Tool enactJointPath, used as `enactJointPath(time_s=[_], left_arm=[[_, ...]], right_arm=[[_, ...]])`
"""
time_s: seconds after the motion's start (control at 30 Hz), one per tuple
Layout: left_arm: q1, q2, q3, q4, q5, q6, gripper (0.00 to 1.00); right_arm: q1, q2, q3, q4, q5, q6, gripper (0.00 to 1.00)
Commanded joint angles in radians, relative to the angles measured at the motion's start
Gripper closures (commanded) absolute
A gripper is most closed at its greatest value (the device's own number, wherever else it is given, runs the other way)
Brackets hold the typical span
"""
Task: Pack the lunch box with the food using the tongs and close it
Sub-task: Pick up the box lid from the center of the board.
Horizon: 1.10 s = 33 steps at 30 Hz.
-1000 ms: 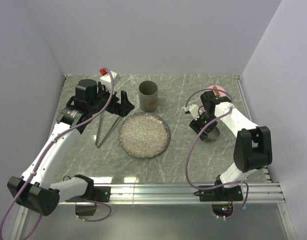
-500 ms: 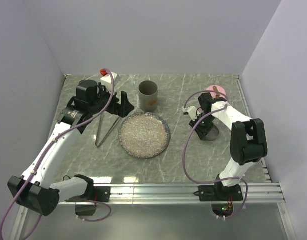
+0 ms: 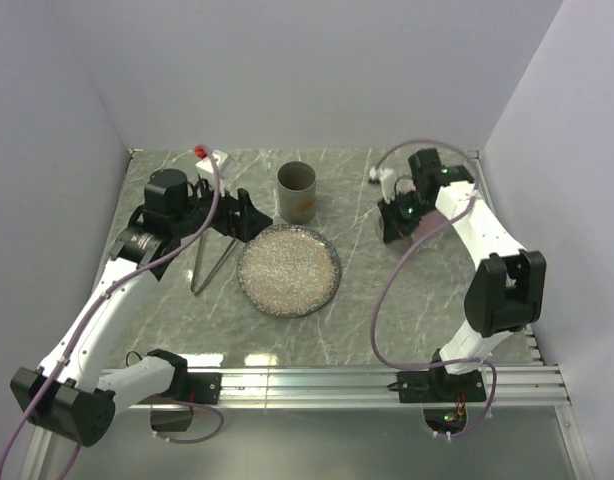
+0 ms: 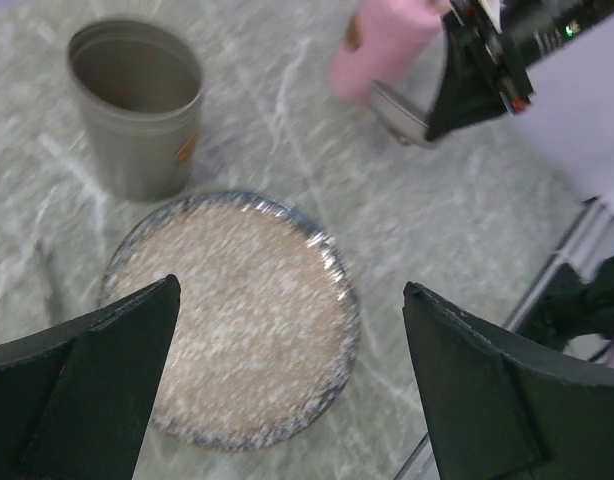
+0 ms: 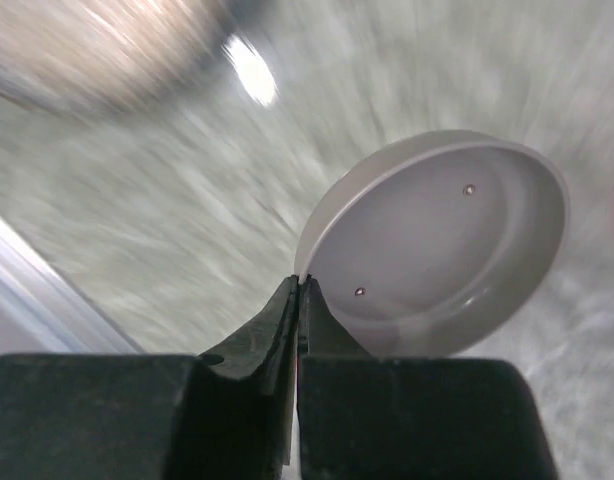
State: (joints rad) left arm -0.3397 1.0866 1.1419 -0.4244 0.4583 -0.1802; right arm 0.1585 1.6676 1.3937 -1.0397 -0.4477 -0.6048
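My right gripper [image 5: 298, 285] is shut on the rim of a round grey lid [image 5: 447, 250] and holds it tilted above the table. In the left wrist view that lid [image 4: 402, 108] hangs next to a pink container [image 4: 385, 48], probably the lunch box. From above, the right gripper [image 3: 395, 222] covers both. The tongs [image 3: 213, 262] lie flat left of the plate, below my open, empty left gripper [image 3: 242, 214]. In its own view the left gripper [image 4: 292, 290] hovers over the plate. No food shows in any view.
A speckled silver-grey plate [image 3: 289, 270] lies mid-table with nothing on it; the left wrist view shows its rim [image 4: 339, 290]. A grey cup [image 3: 297, 190] stands upright behind it, also seen as a cup [image 4: 137, 105] from the wrist. Walls enclose three sides; an aluminium rail [image 3: 367, 380] runs along the front.
The right gripper closed on the lid's rim and lifted it up and toward the back. The left arm swung slightly, jaws still wide.
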Motion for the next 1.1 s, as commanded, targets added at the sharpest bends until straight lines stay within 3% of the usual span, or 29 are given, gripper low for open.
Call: enactJointPath(time_s=[0.0,0.1,0.2,0.23,0.3,0.33,0.4,0.67,0.77,0.93,1.0,1.07], left_arm=[[0.025,-0.100,-0.075,0.215,0.181,-0.164,0.01],[0.033,-0.166,-0.187,0.460,0.281,-0.356,0.00],[0.036,-0.151,-0.226,0.614,0.339,-0.551,0.01],[0.034,-0.140,-0.226,0.634,0.347,-0.599,0.01],[0.036,-0.111,-0.240,0.703,0.373,-0.730,0.01],[0.036,-0.108,-0.251,0.810,0.372,-0.776,0.01],[0.036,-0.096,-0.280,0.918,0.327,-0.882,0.01],[0.036,0.015,-0.238,1.110,0.264,-1.053,0.09],[0.024,0.029,-0.234,1.174,0.283,-1.088,0.12],[-0.002,0.039,-0.222,1.109,0.244,-1.076,0.15],[-0.004,0.048,-0.215,1.066,0.214,-1.070,0.24],[-0.004,0.050,-0.215,1.053,0.204,-1.076,0.26]], right_arm=[[-0.004,-0.121,0.183,-0.056,-0.378,0.104,1.00],[-0.004,-0.184,0.229,0.051,-0.569,0.259,1.00],[-0.002,-0.306,0.134,0.391,-0.644,0.524,1.00],[-0.002,-0.340,0.099,0.593,-0.649,0.668,1.00],[0.003,-0.435,-0.013,0.810,-0.645,0.808,1.00],[0.009,-0.459,-0.045,0.987,-0.635,0.921,1.00],[0.029,-0.491,-0.091,1.102,-0.645,0.985,1.00],[0.229,-0.506,-0.105,1.205,-0.542,1.011,1.00],[0.246,-0.483,-0.111,1.260,-0.516,1.077,1.00],[0.271,-0.442,-0.059,1.279,-0.514,1.131,1.00],[0.285,-0.425,-0.045,1.264,-0.513,1.122,1.00],[0.302,-0.419,-0.042,1.264,-0.508,1.117,1.00]])
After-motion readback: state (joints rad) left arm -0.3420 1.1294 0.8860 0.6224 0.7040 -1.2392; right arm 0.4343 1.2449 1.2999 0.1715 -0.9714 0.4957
